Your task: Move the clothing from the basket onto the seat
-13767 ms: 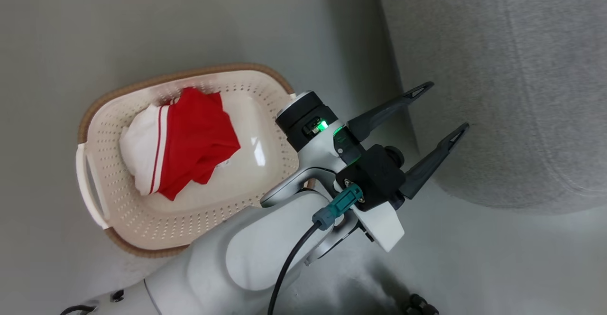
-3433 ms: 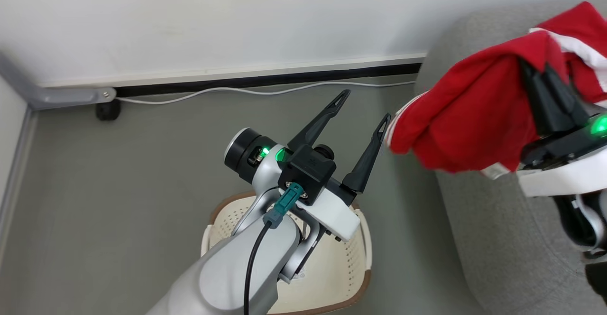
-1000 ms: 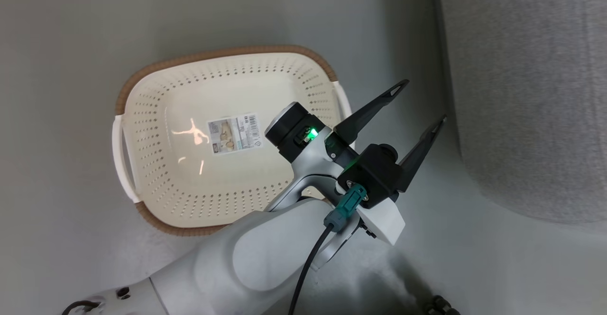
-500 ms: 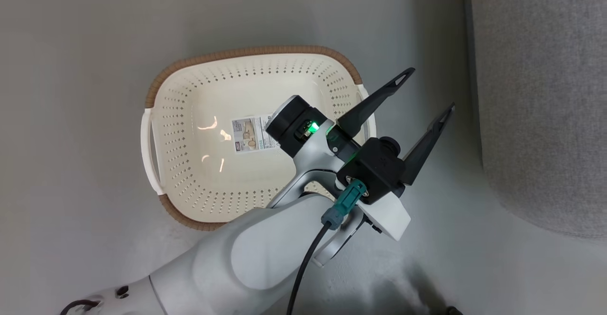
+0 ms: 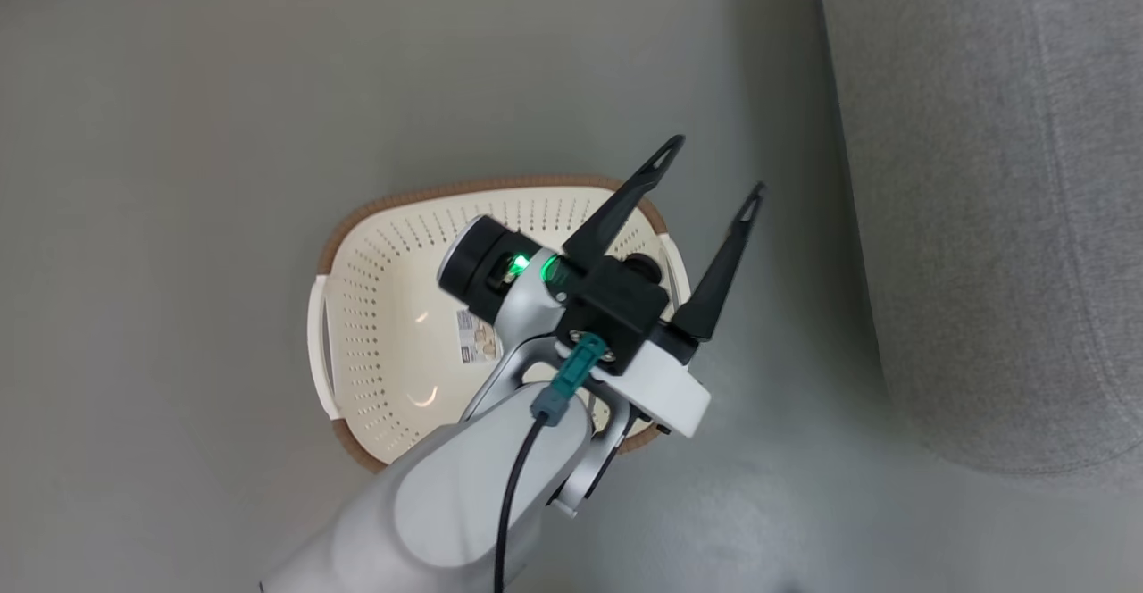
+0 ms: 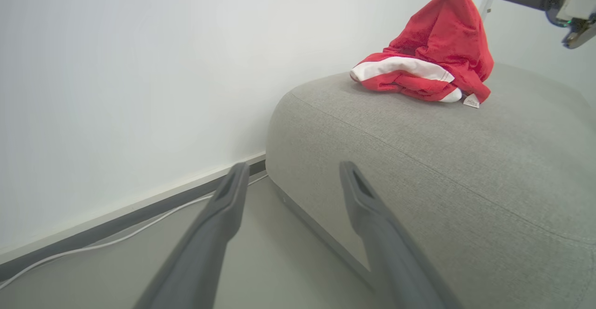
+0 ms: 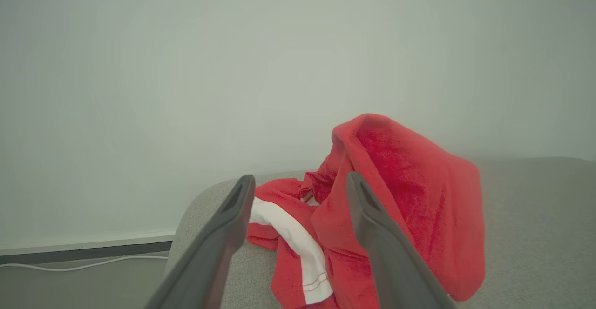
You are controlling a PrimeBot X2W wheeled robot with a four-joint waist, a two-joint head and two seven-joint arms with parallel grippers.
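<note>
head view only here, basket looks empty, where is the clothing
Observer: The clothing lies in a heap on top of the seat, near the corner by the wall.
Operator: is the right gripper holding it
Observer: No. The right gripper is open and holds nothing; the heap sits beyond it.
Operator: any of it hanging off the seat
Observer: In the left wrist view, none: the whole heap rests on the top surface, in from the rounded edge.
</note>
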